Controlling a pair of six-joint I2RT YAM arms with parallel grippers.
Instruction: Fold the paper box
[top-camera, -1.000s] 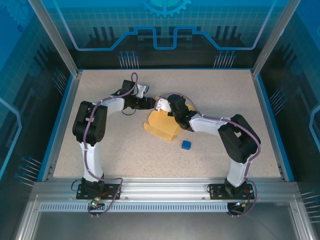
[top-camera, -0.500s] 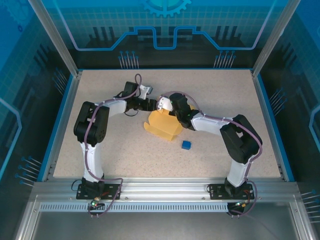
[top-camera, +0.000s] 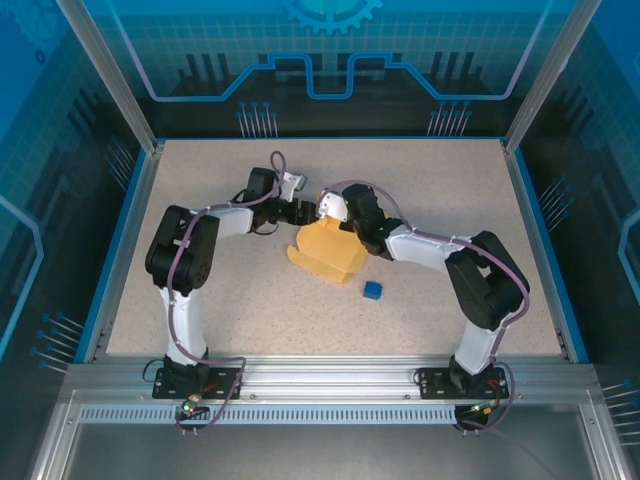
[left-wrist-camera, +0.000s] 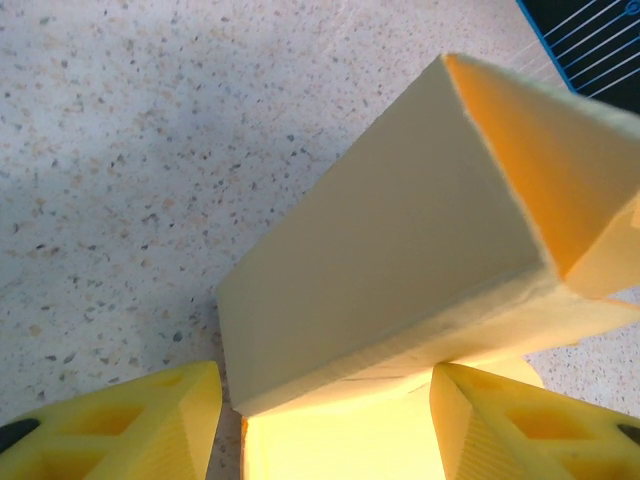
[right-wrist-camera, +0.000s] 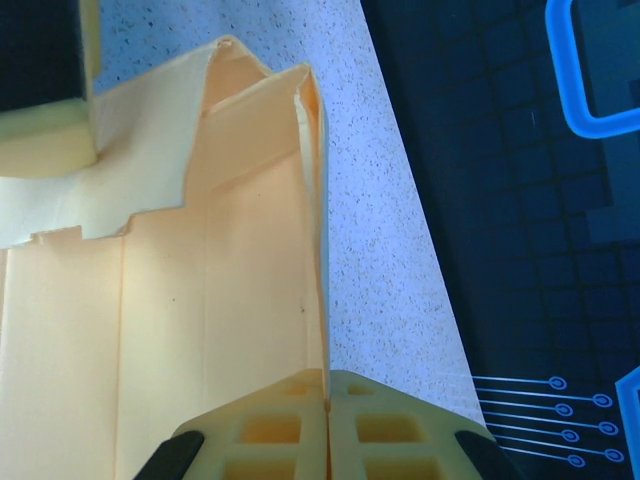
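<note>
The right pincer is clenched on the thin edge of 1 wall of the pale yellow, partly folded cardboard box, which lies mid-table on the speckled beige tabletop, a small blue cube near it. Within the last second the left pincer has crept rightward to the box's far end. Its 2 fingers now straddle a raised wall, though I cannot tell whether they pinch it. Both arms meeting there suggests the far-end fold is being closed.

Partly folded pale yellow paper box, walls raised, one end open.
</note>
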